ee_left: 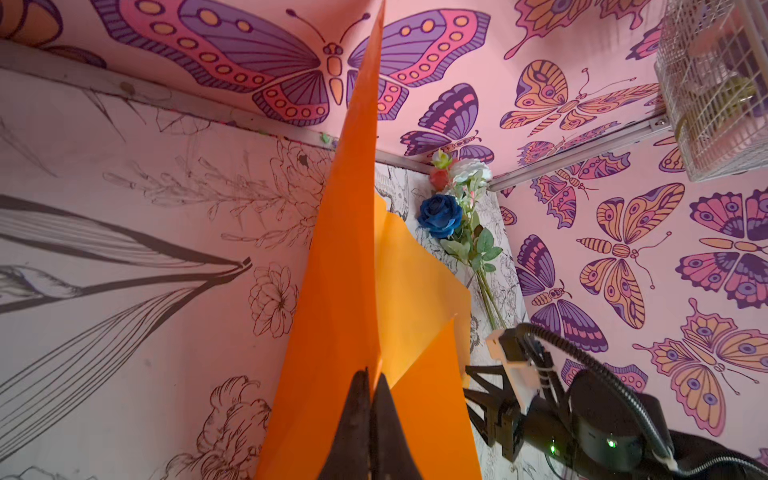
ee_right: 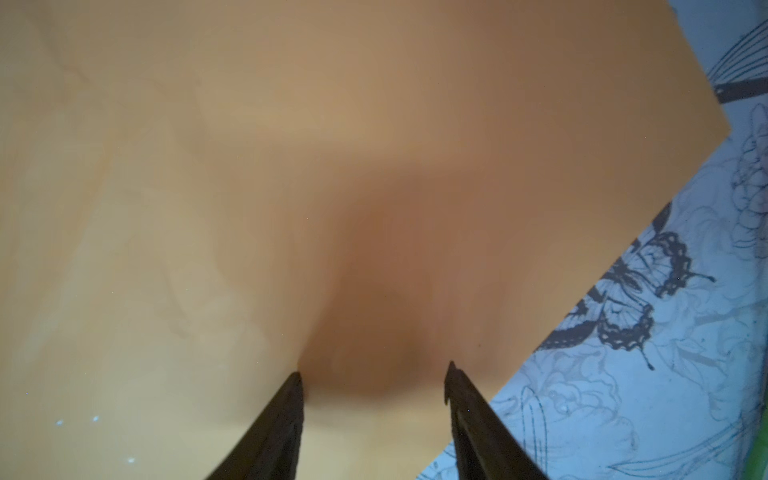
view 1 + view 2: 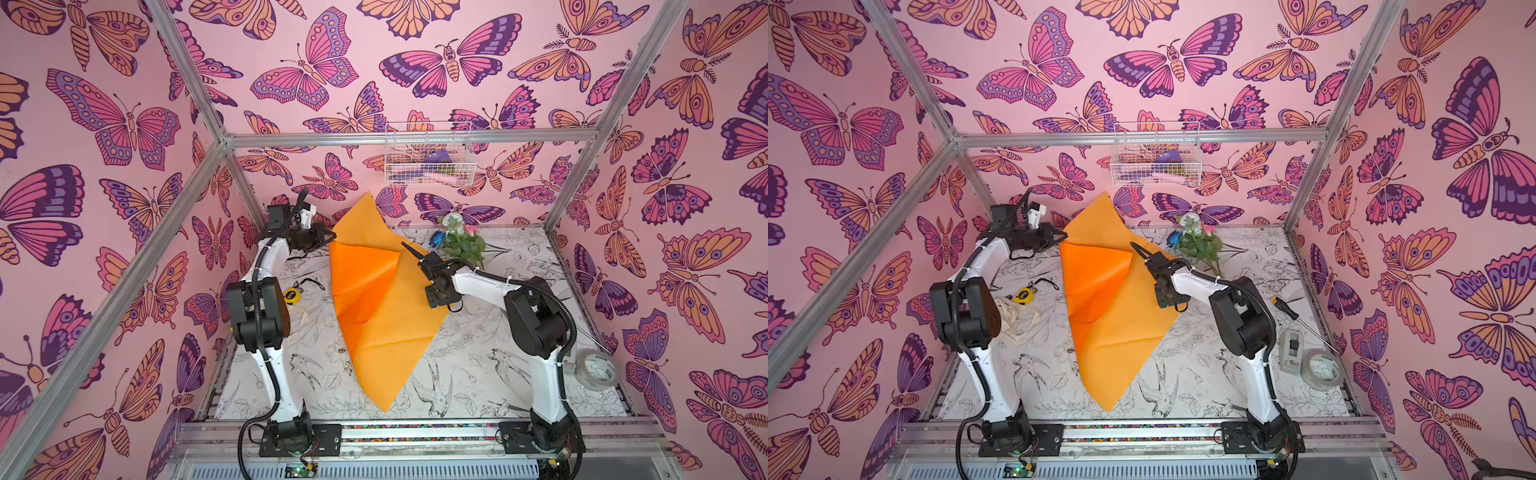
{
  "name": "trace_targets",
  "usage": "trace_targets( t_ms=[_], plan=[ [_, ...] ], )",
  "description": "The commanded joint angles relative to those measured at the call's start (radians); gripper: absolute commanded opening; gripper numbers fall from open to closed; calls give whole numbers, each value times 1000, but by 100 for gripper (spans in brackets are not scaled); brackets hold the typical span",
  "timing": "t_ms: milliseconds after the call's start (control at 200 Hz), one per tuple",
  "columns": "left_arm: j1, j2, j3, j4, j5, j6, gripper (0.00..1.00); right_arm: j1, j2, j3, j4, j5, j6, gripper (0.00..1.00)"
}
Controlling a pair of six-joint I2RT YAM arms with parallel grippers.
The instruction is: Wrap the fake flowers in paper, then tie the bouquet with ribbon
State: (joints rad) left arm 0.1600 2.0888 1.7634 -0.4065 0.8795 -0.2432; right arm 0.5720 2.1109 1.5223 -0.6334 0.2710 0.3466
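Butterfly-papered walls (image 3: 124,124) are enclosing a sketch-printed table (image 3: 478,374), where the orange wrapping paper (image 3: 386,316) is lying across the middle and the flowers (image 3: 461,241) are resting near the far right corner, just beside it, not yet wrapped. The left gripper (image 1: 372,376) is pinching the sheet's edge, jaws pressed together, raising a flap, probably for folding. The right gripper (image 2: 374,370) is hovering over the paper, jaws spread and empty; contact is unclear.

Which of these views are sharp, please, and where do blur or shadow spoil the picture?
Right wrist view: the orange wrapping paper is soft and dim, with a dark shadow ahead of the open right gripper. Left wrist view: the flowers are crisp, though the left gripper, shut on the paper, looks dark. Both top views: evenly lit and sharp.
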Motion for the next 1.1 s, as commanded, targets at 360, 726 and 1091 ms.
trace_targets(
  t_ms=[360, 726, 1091],
  plan=[
    [35, -87, -186, -9, 102, 101, 0, -94, -99, -117, -121, -22, 24, 55],
    [27, -84, -191, 2, 99, 105, 0, -62, -247, -146, 237, -424, 144, 52],
    [23, -78, -202, 20, 110, 83, 0, 16, -11, 10, 527, -649, 274, 46]
  ],
)
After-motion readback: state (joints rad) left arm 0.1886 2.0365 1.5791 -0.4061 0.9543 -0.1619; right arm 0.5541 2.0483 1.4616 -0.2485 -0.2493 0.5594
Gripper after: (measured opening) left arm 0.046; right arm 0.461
